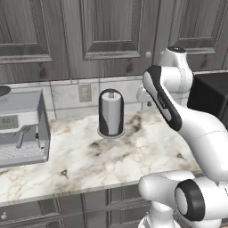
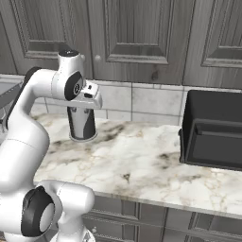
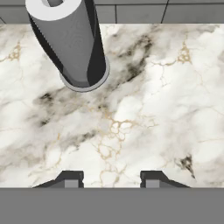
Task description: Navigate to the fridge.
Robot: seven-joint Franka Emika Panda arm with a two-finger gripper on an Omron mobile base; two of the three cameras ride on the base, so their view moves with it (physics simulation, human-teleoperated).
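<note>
– Over the marble tabletop (image 1: 133, 151), how much open room is there?

– A good stretch. The bare middle runs from the coffee machine (image 1: 20, 129) at the left end to the black box (image 2: 212, 132) at the right end. Those two stand well apart. A paper towel roll (image 1: 111, 112) stands upright between them, near the back, on a round base.

– And the edges?

– The front edge runs across both base views, with grey drawer fronts (image 1: 80, 207) below it. The back edge meets a band of pale wall tiles (image 2: 142, 101) with an outlet (image 1: 84, 92) set in it. Dark wood-grain cabinet doors (image 1: 111, 31) close off everything above the tiles.

– Where is the arm in all this?

– It is folded up over the right part of the tabletop in the left base view, with the hand held high and pointing down.

– What about the fingers (image 3: 70, 179)?

– They are spread apart, with nothing between them. The hand view looks past them onto bare marble, and the paper towel roll (image 3: 72, 43) sits toward the upper left of that view, well clear of both tips.

– And the fridge, relative to the fingers?

– That cannot be told from these views. The fingers hang over the tabletop, facing the cabinets and the tiled wall.
</note>
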